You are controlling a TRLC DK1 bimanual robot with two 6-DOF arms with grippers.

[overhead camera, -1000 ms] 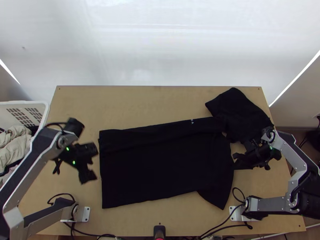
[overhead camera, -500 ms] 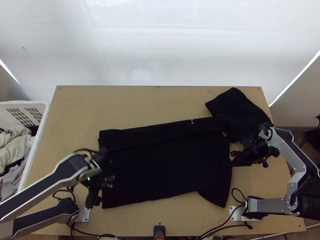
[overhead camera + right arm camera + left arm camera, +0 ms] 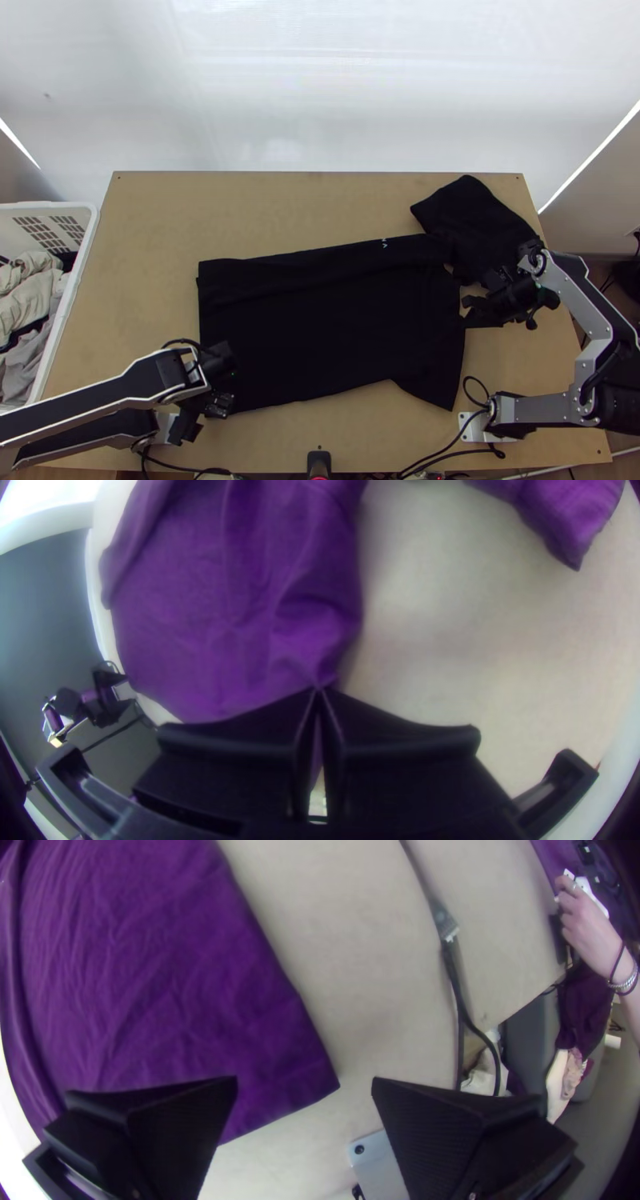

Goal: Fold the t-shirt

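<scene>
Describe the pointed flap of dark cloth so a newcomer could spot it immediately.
On the light wooden table, find the large dark t-shirt, then follow its near edge toward the right arm's base. The pointed flap juts from there. Unlike the rumpled dark cloth by the far right corner, it narrows to one tip aimed nearward.

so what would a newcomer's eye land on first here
Probably the large dark cloth t-shirt stretching across the middle of the light wooden table. Next, the right gripper, shut on dark fabric towards the table's right side; then the white plastic basket at far left.
</scene>
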